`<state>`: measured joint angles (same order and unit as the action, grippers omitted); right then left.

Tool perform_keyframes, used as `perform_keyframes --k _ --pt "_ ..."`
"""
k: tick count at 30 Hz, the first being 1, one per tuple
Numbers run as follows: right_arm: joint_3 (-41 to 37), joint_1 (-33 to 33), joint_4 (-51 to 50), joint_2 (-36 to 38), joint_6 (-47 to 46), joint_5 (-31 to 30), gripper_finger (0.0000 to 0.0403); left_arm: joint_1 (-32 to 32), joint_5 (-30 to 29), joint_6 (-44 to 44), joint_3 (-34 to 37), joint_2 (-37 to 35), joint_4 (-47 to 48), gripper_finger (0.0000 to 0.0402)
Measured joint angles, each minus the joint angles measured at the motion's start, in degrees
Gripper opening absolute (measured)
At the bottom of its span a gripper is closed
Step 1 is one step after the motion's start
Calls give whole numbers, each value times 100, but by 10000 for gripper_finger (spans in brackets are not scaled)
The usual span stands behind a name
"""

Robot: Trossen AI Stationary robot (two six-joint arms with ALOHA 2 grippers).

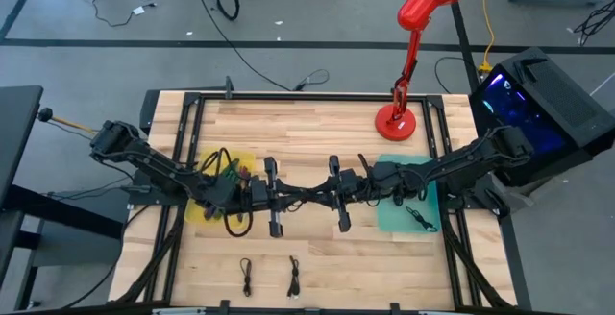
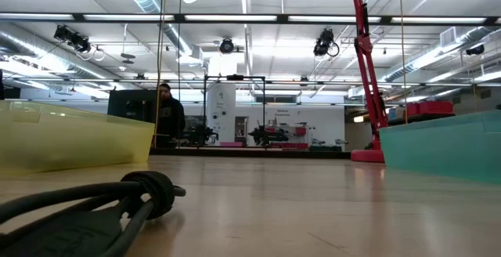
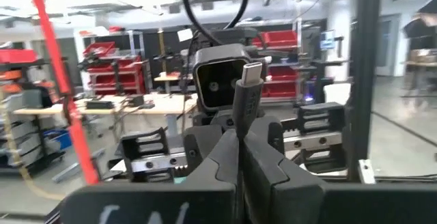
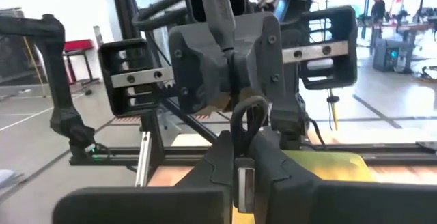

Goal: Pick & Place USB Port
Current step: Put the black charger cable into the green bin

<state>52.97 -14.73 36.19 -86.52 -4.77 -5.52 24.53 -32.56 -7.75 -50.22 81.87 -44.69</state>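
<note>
High view: over the slatted wooden worktop [image 1: 317,142], two dark arms meet at mid-table, in front of the red desk lamp [image 1: 411,46] that stands at the far edge. To the lamp's left lies a yellow tray [image 1: 240,161], with the left arm over it; a teal tray [image 1: 394,214] sits in front of the lamp under the right arm. The left gripper [image 3: 239,156] has its fingers [image 3: 205,159] pressed together on a black USB cable [image 3: 246,91], silver plug pointing up at the facing gripper. The right gripper [image 4: 244,162] also has its fingers [image 4: 283,166] closed, on a looped black cable end [image 4: 249,115]. Two short spare cables [image 1: 248,277] lie near the front edge, well apart from the lamp.
</note>
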Motion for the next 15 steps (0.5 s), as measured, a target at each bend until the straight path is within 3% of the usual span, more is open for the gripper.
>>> perform_keyframes --k 6,12,15 --pt "12 -18 -494 7 -187 -199 14 99 -679 -44 9 -3 134 38" --pt "17 -49 -1309 325 -442 -512 14 398 -1727 -445 9 -11 176 61" --pt "15 -125 -1539 564 -445 -771 14 514 -1785 -455 9 -22 150 66"
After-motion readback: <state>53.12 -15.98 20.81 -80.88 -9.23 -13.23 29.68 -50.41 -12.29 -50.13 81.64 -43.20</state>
